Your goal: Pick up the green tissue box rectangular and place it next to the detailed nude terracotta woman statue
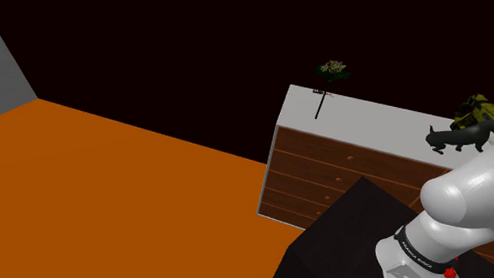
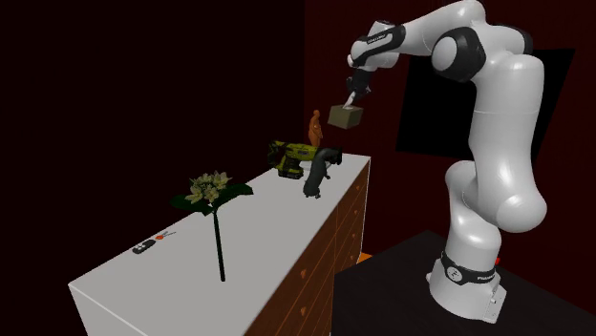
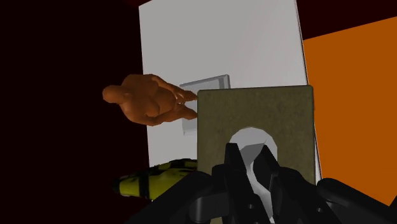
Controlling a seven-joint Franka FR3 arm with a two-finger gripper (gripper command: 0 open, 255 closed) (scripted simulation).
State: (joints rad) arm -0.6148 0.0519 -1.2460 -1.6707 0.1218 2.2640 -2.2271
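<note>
The tool (image 3: 251,168) sits closest in the wrist view, its two black fingers clenched at the oval opening in the top of the box (image 3: 254,108) and grasping it there. The box hangs clear of any surface.

The arm (image 2: 497,143) reaches high over the far end of the dresser (image 2: 277,248), and the box (image 2: 346,116), a dull olive green, hangs under the tool (image 2: 355,94), above and just to the second exterior view's right of the statue (image 2: 316,127). This looks like the carry step: the pick-up is done, the placing is not.

The statue (image 3: 149,98) is a small orange-brown figure standing at the dresser's far end. In the wrist view it lies just beside the box's edge, with bare white dresser top beyond it.

The next move, as I judge it, is a slow descent onto that bare patch beside the statue. The box needs to stay level and clear of the figure so nothing tips. The yellow drill (image 2: 289,156) and the black animal (image 2: 320,172) crowd the nearer side, so the free room is narrow. Only once the box rests flat should the fingers let go.
</note>
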